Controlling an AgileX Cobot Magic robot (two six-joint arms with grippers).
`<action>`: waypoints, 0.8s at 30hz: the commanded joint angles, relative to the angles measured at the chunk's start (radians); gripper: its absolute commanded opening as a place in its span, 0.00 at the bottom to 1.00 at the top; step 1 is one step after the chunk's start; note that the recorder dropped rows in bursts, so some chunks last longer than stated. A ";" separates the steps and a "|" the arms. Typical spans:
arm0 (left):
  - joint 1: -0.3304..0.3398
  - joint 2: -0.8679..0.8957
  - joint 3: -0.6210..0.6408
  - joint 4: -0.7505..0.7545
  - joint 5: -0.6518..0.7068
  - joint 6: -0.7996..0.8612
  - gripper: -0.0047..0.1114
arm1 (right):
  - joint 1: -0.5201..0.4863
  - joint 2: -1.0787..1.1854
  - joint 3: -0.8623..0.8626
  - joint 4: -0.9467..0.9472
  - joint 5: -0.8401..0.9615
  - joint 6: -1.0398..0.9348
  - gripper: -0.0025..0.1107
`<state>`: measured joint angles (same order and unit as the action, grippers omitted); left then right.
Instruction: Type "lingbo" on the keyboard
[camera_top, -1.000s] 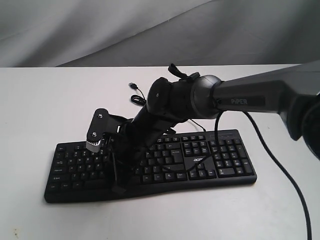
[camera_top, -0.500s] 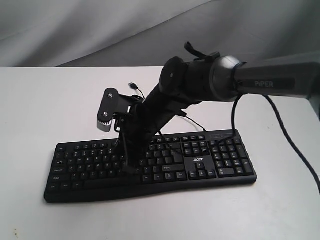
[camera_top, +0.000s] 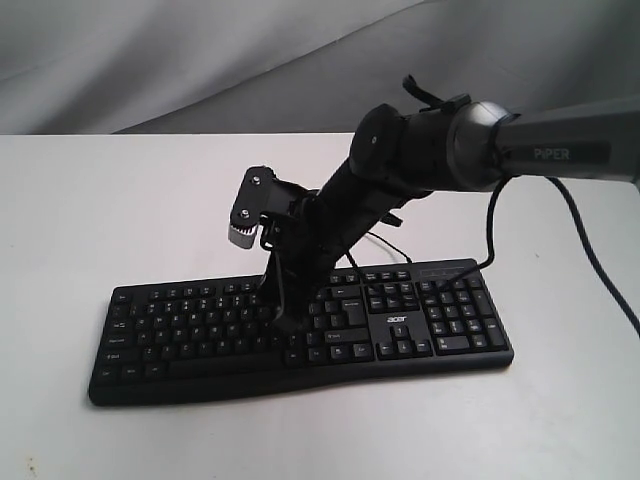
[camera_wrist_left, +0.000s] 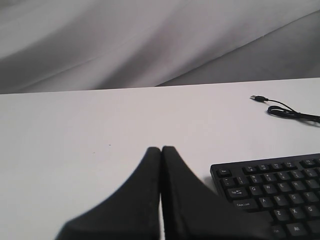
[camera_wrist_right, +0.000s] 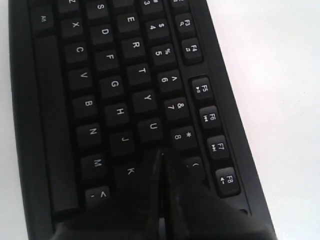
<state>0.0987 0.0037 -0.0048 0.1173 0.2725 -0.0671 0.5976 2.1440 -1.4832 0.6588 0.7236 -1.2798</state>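
- We see the keyboard (camera_top: 180, 330) lying flat on the middle of the white desk (camera_top: 80, 200).
- Our right tool (camera_wrist_right: 161, 152) has its fingers pressed together and holds nothing; its tip stands over the keys beside U and K.
- Our left tool (camera_wrist_left: 161, 148), likewise closed and empty, is held up nearly level, well away from the keyboard's Esc corner.
- The cable (camera_wrist_left: 274, 108) lies loose behind the keyboard.

Black keyboard (camera_top: 190, 335) with small white letters, white table (camera_top: 90, 210), grey cloth (camera_top: 200, 60), black and grey arm (camera_top: 430, 160), black cable (camera_wrist_left: 287, 112)
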 joint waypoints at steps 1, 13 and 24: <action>0.001 -0.004 0.005 0.000 -0.011 -0.002 0.04 | -0.007 -0.008 0.015 -0.004 -0.003 0.002 0.02; 0.001 -0.004 0.005 0.000 -0.011 -0.002 0.04 | -0.011 -0.008 0.021 -0.004 -0.023 0.007 0.02; 0.001 -0.004 0.005 0.000 -0.011 -0.002 0.04 | -0.012 0.012 0.021 0.000 -0.035 0.003 0.02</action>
<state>0.0987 0.0037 -0.0048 0.1173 0.2725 -0.0671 0.5915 2.1616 -1.4682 0.6547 0.6958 -1.2752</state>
